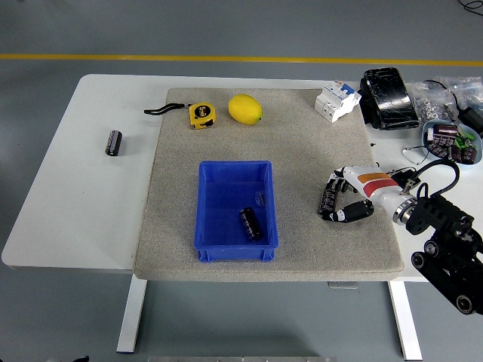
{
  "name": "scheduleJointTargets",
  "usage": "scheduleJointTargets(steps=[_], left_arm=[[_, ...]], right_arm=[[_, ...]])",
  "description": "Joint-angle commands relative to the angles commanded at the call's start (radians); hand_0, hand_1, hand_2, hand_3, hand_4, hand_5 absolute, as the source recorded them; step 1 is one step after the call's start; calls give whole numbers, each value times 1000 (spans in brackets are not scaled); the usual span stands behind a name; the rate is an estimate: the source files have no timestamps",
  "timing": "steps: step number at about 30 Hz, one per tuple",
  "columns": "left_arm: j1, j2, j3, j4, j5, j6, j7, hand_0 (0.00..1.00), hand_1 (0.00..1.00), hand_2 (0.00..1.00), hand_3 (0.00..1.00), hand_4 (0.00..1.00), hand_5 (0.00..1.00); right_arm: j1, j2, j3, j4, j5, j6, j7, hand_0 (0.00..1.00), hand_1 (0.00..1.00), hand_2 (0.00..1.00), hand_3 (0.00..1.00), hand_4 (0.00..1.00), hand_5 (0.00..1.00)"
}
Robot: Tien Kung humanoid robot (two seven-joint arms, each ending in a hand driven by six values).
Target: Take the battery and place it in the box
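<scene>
Head view: right hand (349, 197) fingers curled round battery (327, 199) on mat, box (235, 210) to left.

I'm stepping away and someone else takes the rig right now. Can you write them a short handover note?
Right hand: on the mat, fingers curled around the battery, which has not been lifted.
Left hand: not in view.
Blue box: mid-mat, left of that battery; one battery already lies inside.
Another battery lies on the bare table, far left.
Left: lift the grasped battery, carry it left, release over the box.
</scene>
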Motion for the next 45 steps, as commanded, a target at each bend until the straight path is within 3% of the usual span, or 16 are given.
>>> scheduleJointTargets(steps=[8, 23, 29, 34, 38, 39, 44, 45], left_arm=[[-2, 1, 5, 0, -7, 0, -1, 486, 504, 562, 676, 631, 779], [5, 7, 10, -1, -16, -1, 1, 485, 503, 556, 674, 631, 779], [5, 9, 7, -2, -12, -1, 2, 485, 502, 553, 673, 631, 777], [2, 10, 3, -3, -7, 0, 4, 481, 502, 548, 673, 634, 779], [-2, 12, 2, -4, -4, 2, 5, 481, 502, 548, 673, 634, 779], [-2, 12, 1, -4, -3, 2, 5, 481, 501, 546, 674, 633, 775], [-5, 14, -4, -4, 3, 5, 5, 481, 501, 546, 674, 633, 775], [-4, 14, -5, -4, 5, 5, 5, 481, 500, 540, 674, 635, 774]], right_arm=[[3, -7, 14, 23, 0, 7, -2, 378, 431, 473, 487, 979, 249], [89, -31, 10, 221, 42, 23, -13, 389, 428, 473, 490, 955, 222], [149, 2, -69, 284, 93, 37, -22, 388, 429, 474, 491, 950, 220], [190, 46, -136, 273, 94, 58, -29, 420, 452, 491, 509, 954, 228], [213, 69, -185, 256, 80, 111, -55, 420, 452, 491, 509, 954, 228], [217, 71, -194, 253, 75, 125, -61, 535, 583, 675, 782, 998, 312], [217, 68, -207, 242, 48, 162, -68, 535, 583, 675, 782, 998, 312], [211, 67, -199, 240, 39, 165, -66, 569, 611, 717, 809, 998, 301]])
